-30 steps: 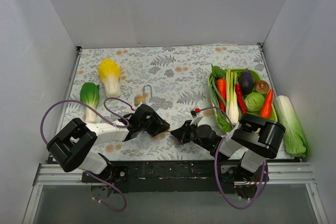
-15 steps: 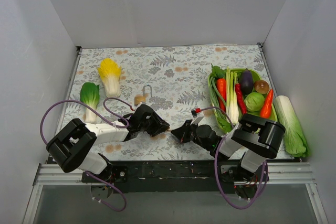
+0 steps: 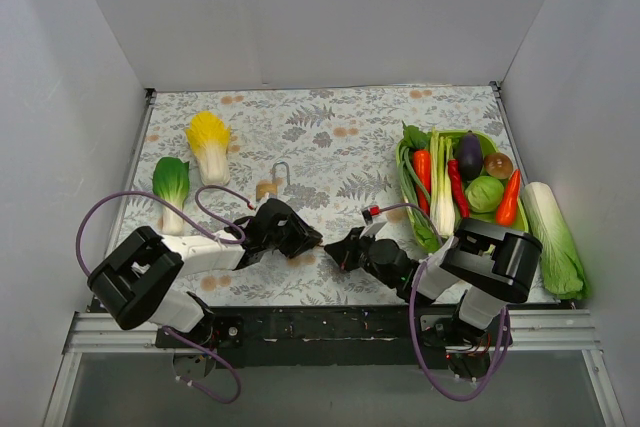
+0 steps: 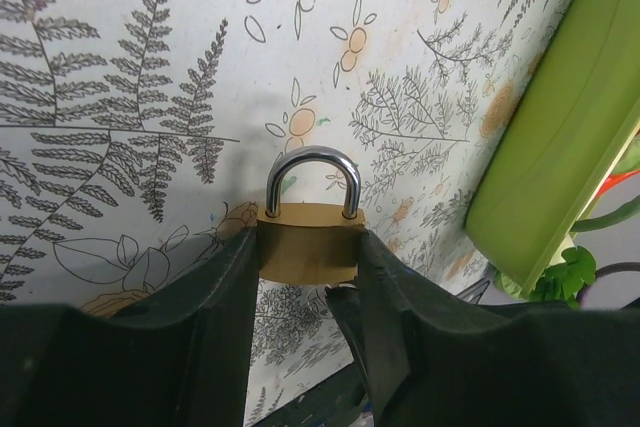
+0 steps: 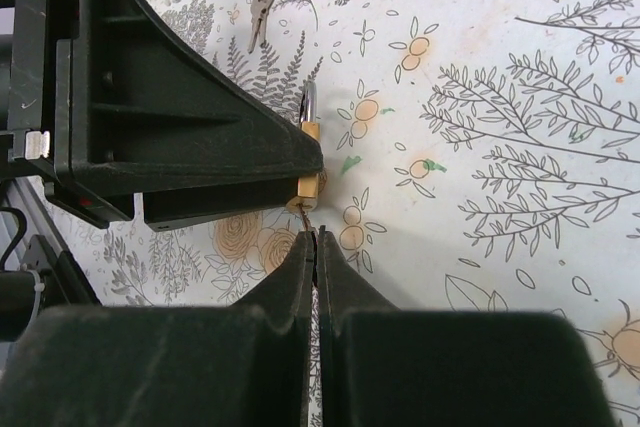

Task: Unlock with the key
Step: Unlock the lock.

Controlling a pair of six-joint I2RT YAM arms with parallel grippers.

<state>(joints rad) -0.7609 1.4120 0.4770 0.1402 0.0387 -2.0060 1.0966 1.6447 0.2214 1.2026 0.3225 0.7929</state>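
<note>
Left of the green plastic vegetable tray (image 3: 404, 187), low over the fern-printed tabletop (image 3: 330, 137), both arms met nose to nose.

Left gripper (image 3: 300, 240): jaws clamped on the small brass padlock with the steel shackle (image 4: 308, 243), one finger on each narrow side of the body. In the left wrist view the shackle stood clear beyond the fingertips. It looked closed, though the far leg's seat was hard to read.

Right gripper (image 5: 315, 247): jaws pressed together on a thin brass key (image 5: 308, 219). Only a sliver of blade showed past the tips.

Key relation: the padlock lay straight ahead of the right jaws, on the side away from the tray. Its long axis, from shackle to base, ran in line with the key blade, with the base facing the right jaws and the shackle pointing away. The blade tip was at the base, touching it or just entering. Could not tell from either wrist view whether it was seated in the keyway.

Judgement: insertion stage, turn not yet made. The right arm is the one to act, and the left only has to hold the body steady. The next move calls for a push along that shared axis, then a twist about it. Any sideways offset would likely bind the blade.

Noted further from the tray: a second small brass padlock with a bunch of keys (image 3: 268, 187), lying loose.
</note>
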